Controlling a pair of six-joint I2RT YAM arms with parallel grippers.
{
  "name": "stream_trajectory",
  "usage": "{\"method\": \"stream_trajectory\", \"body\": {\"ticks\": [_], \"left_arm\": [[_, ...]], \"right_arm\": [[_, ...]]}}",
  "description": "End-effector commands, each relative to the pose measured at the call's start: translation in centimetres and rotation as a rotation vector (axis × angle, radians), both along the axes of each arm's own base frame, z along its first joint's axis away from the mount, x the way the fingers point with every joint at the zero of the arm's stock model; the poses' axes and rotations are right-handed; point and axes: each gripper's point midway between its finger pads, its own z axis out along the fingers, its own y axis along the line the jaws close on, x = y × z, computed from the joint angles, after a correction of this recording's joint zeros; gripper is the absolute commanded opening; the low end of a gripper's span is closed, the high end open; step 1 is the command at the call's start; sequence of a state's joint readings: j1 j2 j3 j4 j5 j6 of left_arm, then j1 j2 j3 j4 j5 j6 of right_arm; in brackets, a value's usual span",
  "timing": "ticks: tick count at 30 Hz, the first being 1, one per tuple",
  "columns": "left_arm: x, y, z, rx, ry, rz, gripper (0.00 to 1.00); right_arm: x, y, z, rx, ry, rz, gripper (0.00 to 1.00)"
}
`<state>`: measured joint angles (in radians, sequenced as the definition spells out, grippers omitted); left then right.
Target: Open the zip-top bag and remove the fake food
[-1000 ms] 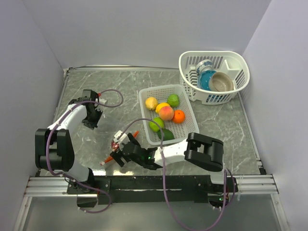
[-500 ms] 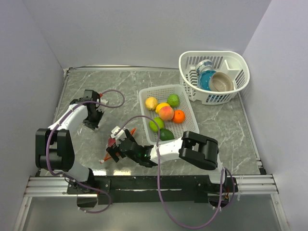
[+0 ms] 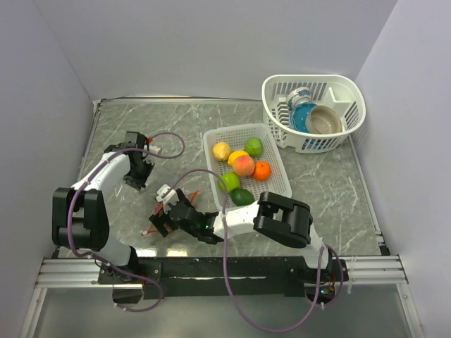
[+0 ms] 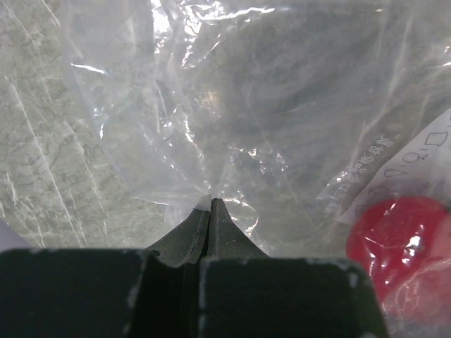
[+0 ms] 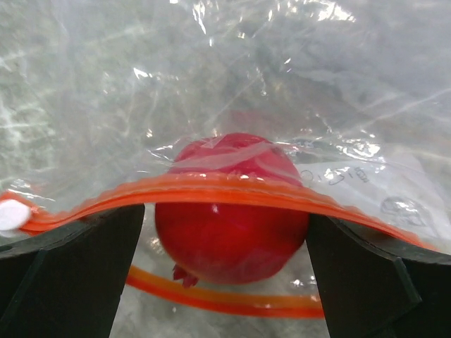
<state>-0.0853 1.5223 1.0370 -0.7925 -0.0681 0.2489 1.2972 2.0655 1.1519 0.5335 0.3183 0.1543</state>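
Observation:
The clear zip-top bag [image 4: 246,105] lies on the table between the two grippers. My left gripper [image 3: 137,174] is shut on a fold of the bag's plastic [image 4: 210,201]. My right gripper [image 3: 164,220] is open at the bag's mouth. Its fingers [image 5: 70,274] stand on either side of a red fruit [image 5: 229,225] inside the bag. The orange zip strip [image 5: 225,186] arches over the fruit, and the other lip runs under it. The red fruit also shows through the plastic in the left wrist view [image 4: 405,246]. Several other fruits [image 3: 244,165] lie in a flat white basket [image 3: 209,151].
A taller white slotted basket [image 3: 356,95] at the back right holds blue and tan dishes [image 3: 316,118]. The flat fruit basket sits right of the right gripper. Grey walls close in the left, back and right sides of the marbled table [image 3: 176,127].
My right gripper has moved left and slightly toward the back, up to the bag's mouth and around the red fruit. The left gripper has hardly moved and still pinches the bag.

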Motion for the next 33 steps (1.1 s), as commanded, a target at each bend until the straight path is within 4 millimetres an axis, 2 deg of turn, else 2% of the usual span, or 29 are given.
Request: {"method": "stream_trajectory", "body": {"ticks": [1,7,10,11,16,18,19,20,23,25,27,28,29,30,33], "left_arm": [[0.3,-0.7,1.4,-0.024,-0.033,-0.021,0.01],[0.3,-0.6,1.5,-0.021,-0.036,-0.023,0.01],[0.4,-0.6,1.6,-0.018,-0.041,-0.022,0.01],[0.3,-0.5,1.5,-0.013,-0.041,-0.022,0.01],[0.4,0.4,1.0,0.039,-0.053,-0.016,0.01],[0.6,1.1,0.8,0.068,-0.063,0.002,0.01],[0.8,1.2,0.5,0.074,-0.056,0.011,0.01],[0.9,1.4,0.4,0.075,-0.055,0.02,0.01],[1.6,1.9,-0.1,0.079,-0.05,0.055,0.01],[2.0,2.4,-0.3,0.091,-0.056,0.076,0.01],[2.3,2.4,-0.1,0.085,-0.067,0.083,0.01],[2.4,2.3,0.1,0.079,-0.072,0.083,0.01],[2.6,2.3,0.4,0.077,-0.08,0.084,0.01],[2.8,2.2,0.5,0.072,-0.085,0.086,0.01],[3.7,1.3,1.1,0.023,-0.095,0.089,0.01]], "right_arm": [[1.0,0.6,-0.2,-0.008,0.01,-0.003,0.98],[1.3,0.0,-0.2,-0.005,0.04,-0.008,0.87],[1.5,-0.4,0.9,0.029,0.042,-0.015,0.77],[1.4,-0.8,1.8,0.05,0.038,-0.019,0.73],[0.8,-2.5,4.7,0.099,0.033,-0.022,0.68],[0.1,-3.9,6.4,0.134,0.035,-0.014,0.68],[-0.4,-4.7,6.1,0.129,0.052,-0.004,0.69],[-0.8,-5.2,8.1,0.166,0.045,0.006,0.69],[-1.8,-7.0,9.7,0.186,0.057,0.024,0.7],[-1.9,-8.2,10.1,0.174,0.05,0.009,0.7],[-1.5,-10.1,10.7,0.165,0.033,-0.028,0.7],[-0.9,-11.3,10.3,0.146,0.035,-0.056,0.7],[-0.4,-12.2,11.4,0.165,0.019,-0.084,0.7],[0.3,-13.2,11.6,0.168,0.011,-0.118,0.7],[4.3,-17.8,13.0,0.197,-0.036,-0.306,0.7]]}}
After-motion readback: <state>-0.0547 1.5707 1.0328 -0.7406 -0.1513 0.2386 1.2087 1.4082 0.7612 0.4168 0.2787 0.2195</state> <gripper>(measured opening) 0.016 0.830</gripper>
